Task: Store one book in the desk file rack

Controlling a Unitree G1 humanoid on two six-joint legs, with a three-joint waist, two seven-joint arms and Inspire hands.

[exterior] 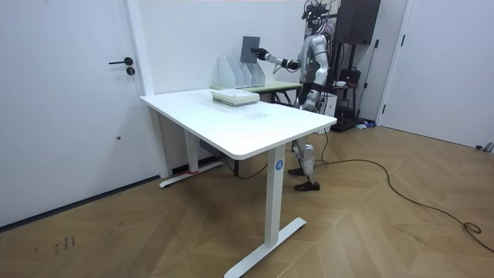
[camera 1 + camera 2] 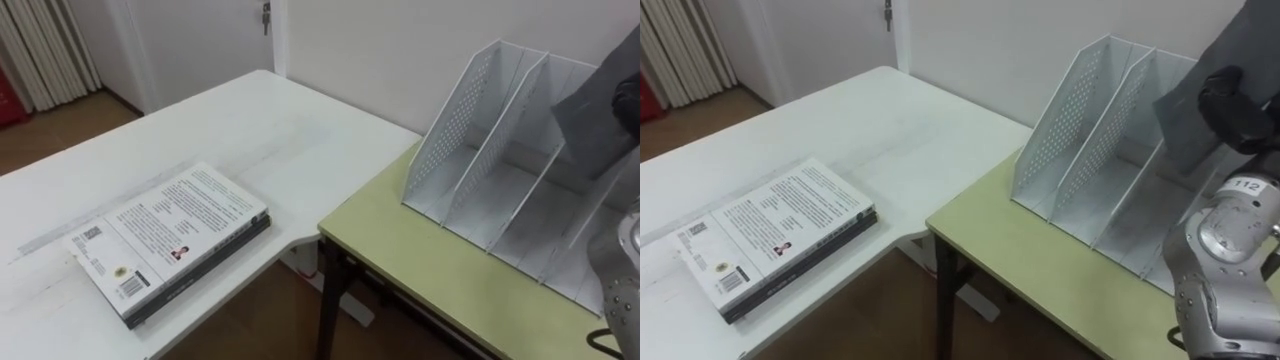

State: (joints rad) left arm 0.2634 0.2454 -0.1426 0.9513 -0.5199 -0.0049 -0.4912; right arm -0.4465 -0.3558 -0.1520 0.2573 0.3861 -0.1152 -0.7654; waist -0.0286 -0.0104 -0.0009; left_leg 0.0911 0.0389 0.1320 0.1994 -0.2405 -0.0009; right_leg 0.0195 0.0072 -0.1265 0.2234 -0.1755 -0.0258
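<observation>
The white desk (image 2: 250,130) stood to the left of the file rack (image 2: 470,130), its corner meeting the smaller green-topped table (image 2: 400,250) on which the rack sat. The rack was white, with perforated slanted dividers and several open compartments, and it stood near the wall edge of the green table. In the room view the robot stood on the far side of that table, to the rack's right, with one arm stretched out toward the rack.

Well to the left of the rack, near the white desk's front edge, lay a stack of books (image 2: 170,240), flat, with a printed white back cover facing up.

A grey book (image 2: 590,120) was held upright in the air just above the rack's compartments, over the slots farther from the white desk. I could not tell whether its lower edge touched a divider. The right hand (image 2: 1232,105) gripped this book, its dark fingers curled around the edge.
</observation>
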